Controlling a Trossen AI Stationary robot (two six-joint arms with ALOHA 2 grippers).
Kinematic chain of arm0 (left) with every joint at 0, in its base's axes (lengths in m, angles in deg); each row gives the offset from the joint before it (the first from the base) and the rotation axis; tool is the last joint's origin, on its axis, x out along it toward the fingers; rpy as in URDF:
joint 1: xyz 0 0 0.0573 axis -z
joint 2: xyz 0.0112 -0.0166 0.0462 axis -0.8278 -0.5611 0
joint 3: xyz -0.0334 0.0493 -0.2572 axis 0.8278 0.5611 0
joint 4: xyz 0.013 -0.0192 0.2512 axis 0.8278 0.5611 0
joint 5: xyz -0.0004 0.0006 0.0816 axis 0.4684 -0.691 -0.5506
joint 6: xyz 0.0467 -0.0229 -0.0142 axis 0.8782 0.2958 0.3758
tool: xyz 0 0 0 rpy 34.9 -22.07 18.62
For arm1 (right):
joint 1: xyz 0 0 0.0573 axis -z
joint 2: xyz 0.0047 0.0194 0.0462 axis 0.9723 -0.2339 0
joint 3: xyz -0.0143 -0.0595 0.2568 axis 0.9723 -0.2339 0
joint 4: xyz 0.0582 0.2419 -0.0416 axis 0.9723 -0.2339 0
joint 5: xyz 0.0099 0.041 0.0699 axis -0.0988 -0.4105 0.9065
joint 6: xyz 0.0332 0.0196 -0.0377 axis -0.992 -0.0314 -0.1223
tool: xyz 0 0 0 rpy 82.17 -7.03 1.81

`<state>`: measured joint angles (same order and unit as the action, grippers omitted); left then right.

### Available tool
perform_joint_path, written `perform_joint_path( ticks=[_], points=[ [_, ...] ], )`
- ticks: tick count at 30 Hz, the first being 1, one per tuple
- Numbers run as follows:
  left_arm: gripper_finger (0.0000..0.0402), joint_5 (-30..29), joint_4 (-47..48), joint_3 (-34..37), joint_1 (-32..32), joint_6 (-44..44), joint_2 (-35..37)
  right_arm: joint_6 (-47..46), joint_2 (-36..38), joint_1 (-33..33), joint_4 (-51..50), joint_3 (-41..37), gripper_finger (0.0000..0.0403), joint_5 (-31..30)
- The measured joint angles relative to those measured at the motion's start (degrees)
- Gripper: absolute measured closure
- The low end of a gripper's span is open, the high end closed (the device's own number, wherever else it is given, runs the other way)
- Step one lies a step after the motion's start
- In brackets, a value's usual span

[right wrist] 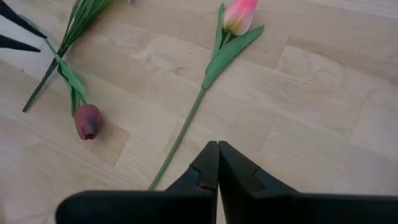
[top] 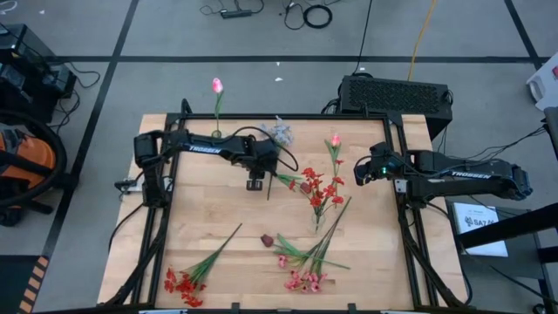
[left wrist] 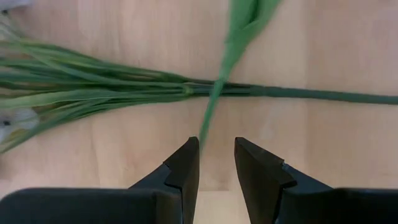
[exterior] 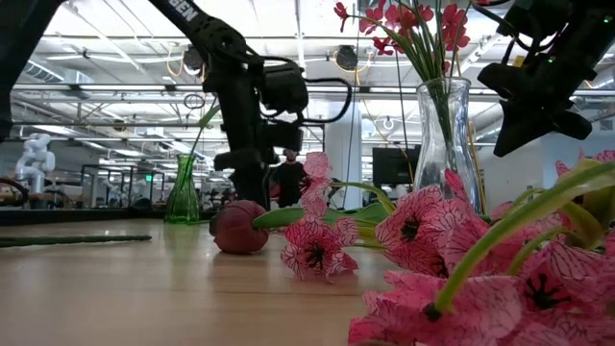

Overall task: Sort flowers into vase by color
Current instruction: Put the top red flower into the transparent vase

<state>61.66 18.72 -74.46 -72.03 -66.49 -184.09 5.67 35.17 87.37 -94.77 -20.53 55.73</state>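
Observation:
My left gripper [top: 255, 183] [left wrist: 216, 144] hangs open just above the table, fingers pointing down. The cut end of a dark maroon tulip's stem [left wrist: 205, 127] lies just ahead of the gap, untouched; its bloom [right wrist: 87, 121] rests on the wood. That stem crosses over the stem of a pale blue-white spray [top: 279, 133] [left wrist: 93, 87]. A pink tulip [right wrist: 239, 15] lies flat in front of my right gripper [right wrist: 217, 144] [top: 360, 177], which hovers shut over the table's right side. A green vase [exterior: 183, 192] holds one pink tulip [top: 216, 85]; a clear vase [exterior: 447, 135] holds red flowers [top: 321, 192].
A loose maroon bud [top: 267, 239] lies mid-table. Pink sprays [top: 301, 279] lie at the near edge and a red spray [top: 183, 283] at the near left corner. A black metal frame [top: 288, 116] rims the table. Bare wood lies left of centre.

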Motion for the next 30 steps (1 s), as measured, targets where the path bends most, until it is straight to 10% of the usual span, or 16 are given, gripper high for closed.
perform_joint_path(
  ticks=[13,20,30],
  points=[
    [0.0296,-2.10,-3.91,0.00,0.00,2.94,-2.30,-0.90,0.00,0.00,0.00,0.00,0.0403,0.00],
    [0.0386,0.73,-3.39,0.00,0.05,2.68,-2.30,-0.90,0.00,0.00,0.00,0.00,0.0403,0.00],
    [0.0398,7.72,4.01,0.46,0.17,-16.90,4.11,-0.35,0.00,-0.02,-0.02,0.00,0.0403,1.31]
  ],
)
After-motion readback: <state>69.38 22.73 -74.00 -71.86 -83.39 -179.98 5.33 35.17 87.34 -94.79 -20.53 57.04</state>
